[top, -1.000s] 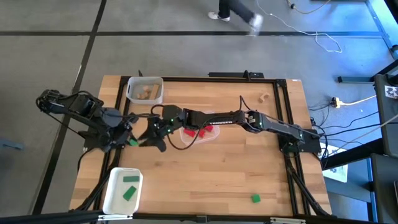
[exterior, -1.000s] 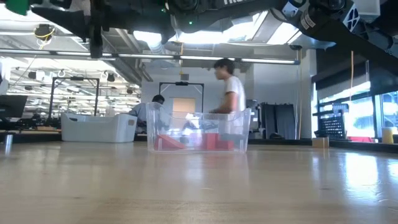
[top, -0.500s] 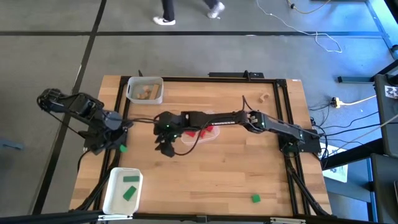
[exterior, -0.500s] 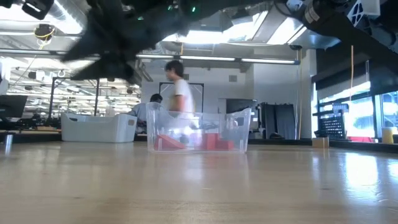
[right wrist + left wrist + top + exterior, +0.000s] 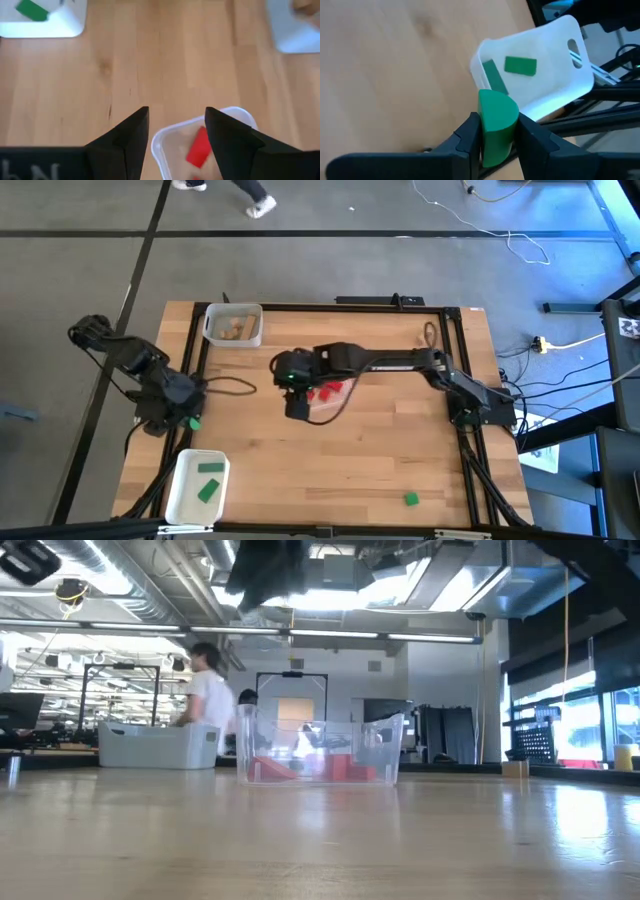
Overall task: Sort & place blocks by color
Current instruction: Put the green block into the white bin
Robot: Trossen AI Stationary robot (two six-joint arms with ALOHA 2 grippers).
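Note:
A green block with a rounded top (image 5: 496, 118) sits between the fingers of my left gripper (image 5: 497, 131), which hangs above the table's left side (image 5: 188, 420). Just in front of it stands a white tray (image 5: 545, 85) holding two green blocks (image 5: 520, 65). My right gripper (image 5: 177, 122) is open with nothing in it, above the near left end of a clear tray (image 5: 335, 402) in the table's middle, where red blocks (image 5: 325, 391) lie. A loose green block (image 5: 410, 499) rests flat on the table near the front edge. My left gripper pinches the green block's two flat sides (image 5: 492, 142) between its two fingers, low on the block, with the rounded end standing out past the fingertips. The fingers slant downward toward the white tray. The block is lifted clear of the table.
A tray of tan blocks (image 5: 233, 325) stands at the far left, and a small tan piece (image 5: 424, 336) lies at the far right. Black frame rails (image 5: 196, 330) run along the table's sides. Bare wood lies between the trays and the front edge. A person walks beyond the table.
My right gripper, open throughout, has drawn back from the left gripper toward the table's right, tipping downward over the clear tray. My left gripper has carried the green block toward the table's left and near edge, rolling as it went.

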